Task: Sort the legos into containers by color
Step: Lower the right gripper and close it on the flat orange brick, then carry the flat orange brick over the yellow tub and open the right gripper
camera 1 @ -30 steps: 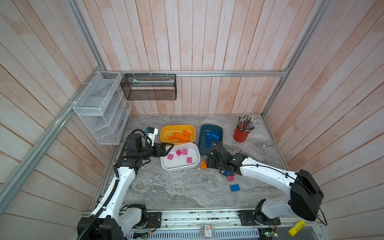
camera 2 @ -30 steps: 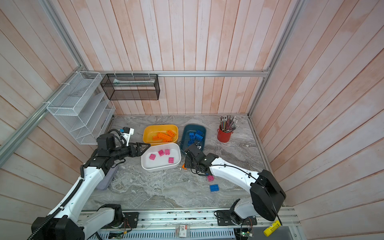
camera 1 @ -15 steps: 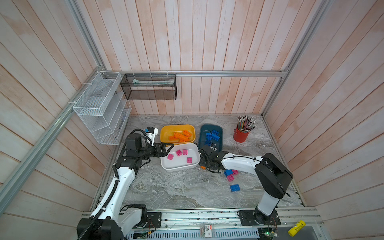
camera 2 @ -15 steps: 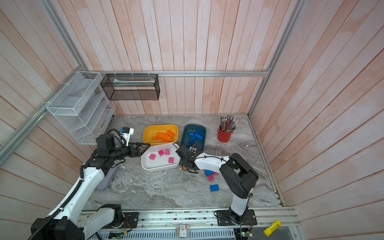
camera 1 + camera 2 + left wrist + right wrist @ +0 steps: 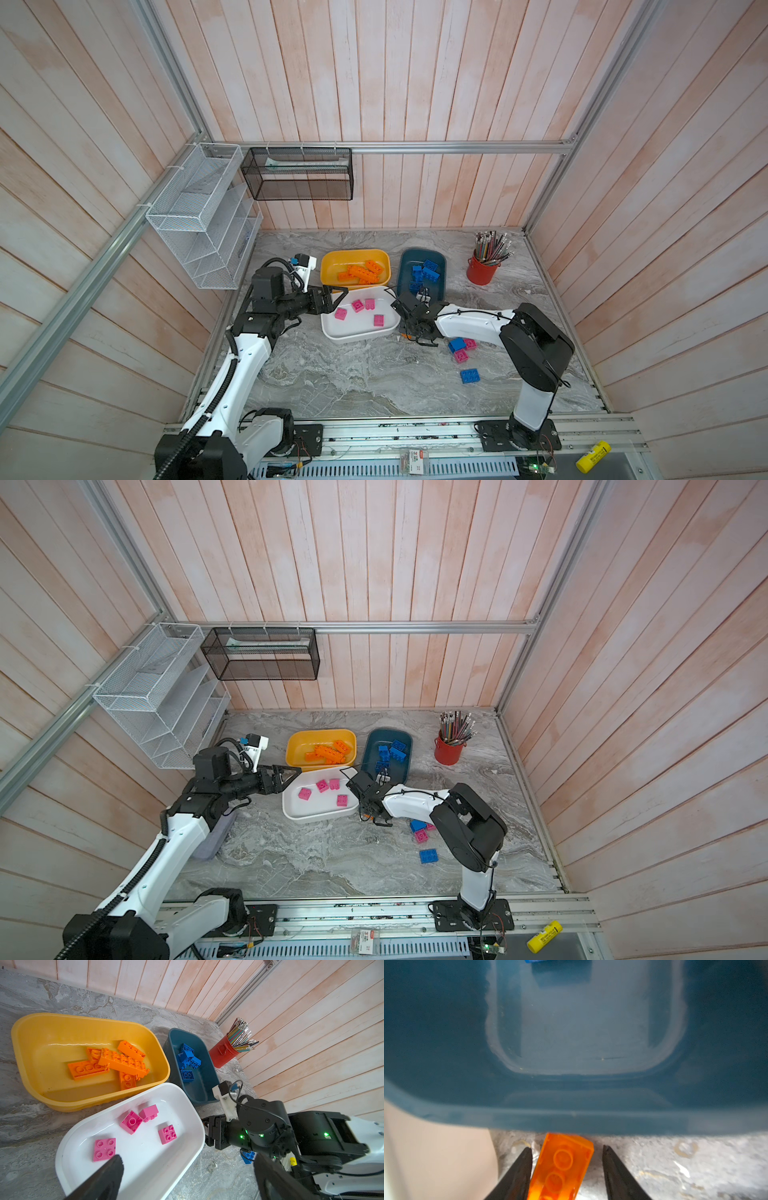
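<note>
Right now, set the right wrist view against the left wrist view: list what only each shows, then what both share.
Only the right wrist view: a loose orange brick on the marble tabletop by the teal tub's near wall, with the right claw open around it.

Only the left wrist view: the orange bricks in the yellow tub, four pink bricks in the white tub, the red pencil cup and the right arm.

Both: the teal tub, blue bricks in it (a sliver in the right wrist view), and the marble.
</note>
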